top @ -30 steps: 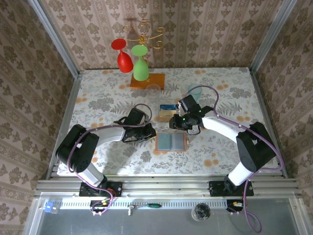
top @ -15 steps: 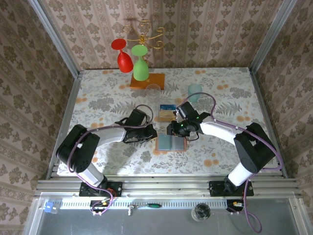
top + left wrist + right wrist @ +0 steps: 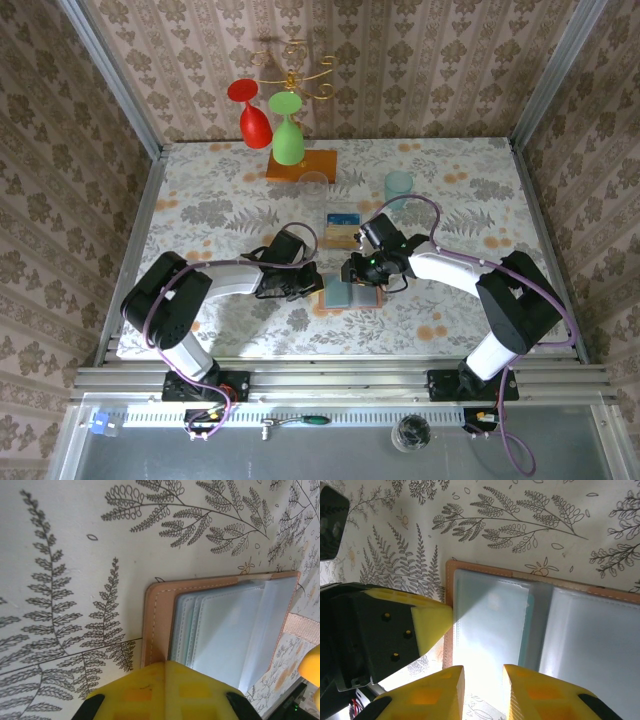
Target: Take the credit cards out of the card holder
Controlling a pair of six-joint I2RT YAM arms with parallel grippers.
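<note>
**A:** How are the grippers set?

**B:** The right gripper (image 3: 483, 671) hangs over the open card holder (image 3: 580, 630), its jaws a narrow slit apart with nothing between them. The left gripper (image 3: 165, 666) has its jaws pressed together and its tip on the holder's salmon border. I'd say it is pinning the holder down, not gripping it.

**A:** And the holder itself?

**B:** It lies flat and spread open on the worktop (image 3: 220, 190) between the two grippers, with the grey-blue pockets facing up.

**A:** Any cards out yet?

**B:** Some are. A small pile of credit cards (image 3: 342, 224), tan with a blue strip, lies on the worktop just beyond the holder and clear of it.

**A:** So the job is finished?

**B:** Probably not. In the right wrist view a teal edge (image 3: 531, 630) runs along the inner side of the pocket (image 3: 490, 615) under the right gripper. It looks like a card still tucked inside, though glare washes out much of that sleeve.

**A:** And the other pockets?

**B:** They look pale and see-through, but I cannot tell whether they are empty.

**A:** What is left, then?

**B:** By my reckoning at least that teal one has to come out and join the pile, so the task is partly done.
</note>
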